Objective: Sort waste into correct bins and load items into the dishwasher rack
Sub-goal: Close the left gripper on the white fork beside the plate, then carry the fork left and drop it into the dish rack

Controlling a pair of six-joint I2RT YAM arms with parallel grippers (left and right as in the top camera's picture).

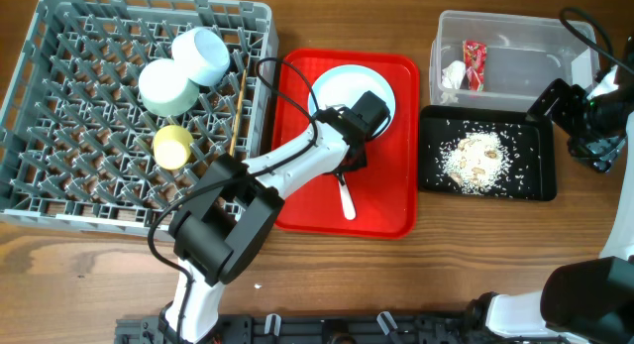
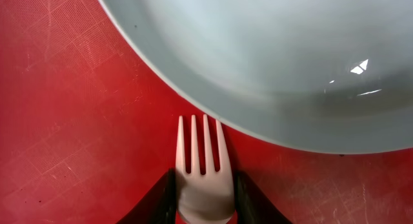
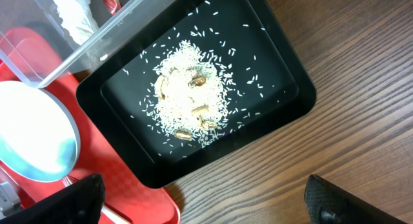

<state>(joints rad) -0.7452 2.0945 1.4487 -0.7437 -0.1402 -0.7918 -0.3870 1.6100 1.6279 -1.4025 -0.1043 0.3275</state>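
Note:
The white plastic fork [image 2: 204, 179] lies on the red serving tray, tines toward the pale blue plate [image 2: 271, 62]. My left gripper [image 2: 205, 197] is closed against both sides of the fork's head. From overhead the left gripper [image 1: 346, 168] is just below the plate [image 1: 337, 86], with the fork handle [image 1: 346, 200] sticking out. My right gripper [image 3: 206, 204] is wide open and empty over the wood beside the black tray [image 3: 271, 30], which holds rice scraps [image 3: 187, 95]. The grey rack [image 1: 59, 136] holds the blue bowl [image 1: 203, 55], saucer [image 1: 164, 87], cup [image 1: 173, 146] and chopstick [image 1: 236, 111].
The clear tub [image 1: 515, 37] at the back right holds the red wrapper [image 1: 475, 64] and white tissue [image 1: 453, 76]. The black tray [image 1: 535, 136] sits in front of it. The red serving tray [image 1: 386, 205] lies between rack and bins. The right arm [image 1: 584, 116] is at the right edge.

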